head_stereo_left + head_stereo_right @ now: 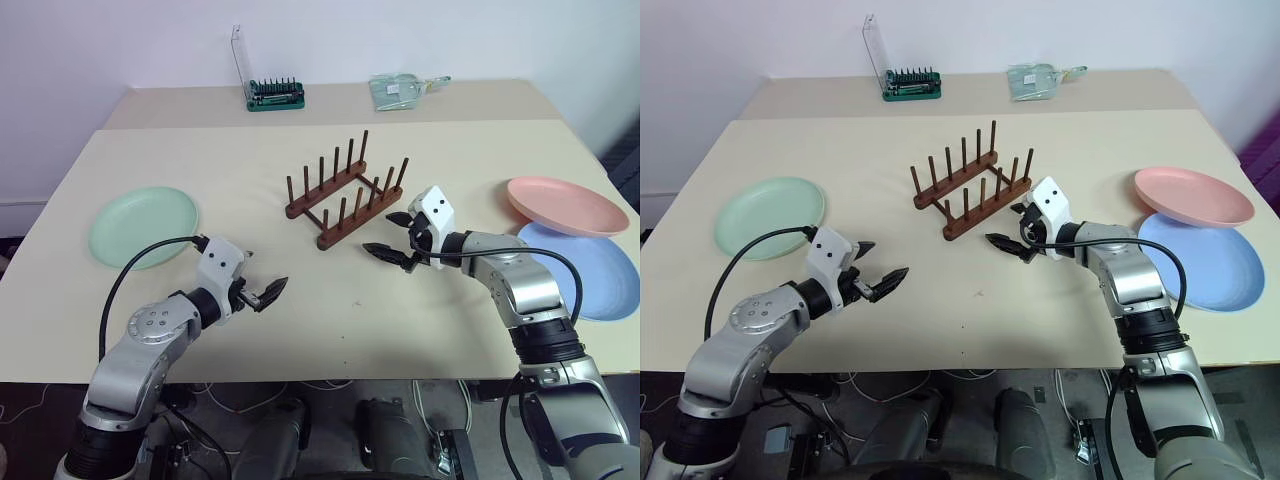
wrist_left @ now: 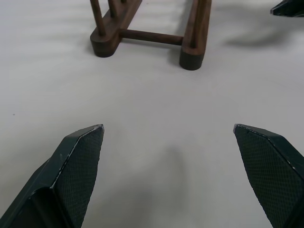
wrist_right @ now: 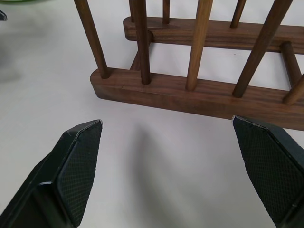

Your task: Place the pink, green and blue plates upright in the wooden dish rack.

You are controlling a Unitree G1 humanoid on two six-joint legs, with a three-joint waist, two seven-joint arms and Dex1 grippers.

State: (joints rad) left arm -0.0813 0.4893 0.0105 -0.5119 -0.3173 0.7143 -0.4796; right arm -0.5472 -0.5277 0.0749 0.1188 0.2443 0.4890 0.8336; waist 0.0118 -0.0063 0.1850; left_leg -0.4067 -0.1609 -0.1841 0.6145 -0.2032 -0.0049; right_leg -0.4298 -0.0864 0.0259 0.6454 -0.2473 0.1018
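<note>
Right gripper agape, empty, near wooden dish rack

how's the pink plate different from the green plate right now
The pink plate lies on the robot's right side of the table, resting partly on the blue plate; the green plate lies alone on the left, flat on the table. The pink plate is nearer the right gripper, the green plate nearer the left gripper. Neither is in the wooden dish rack yet.
</note>
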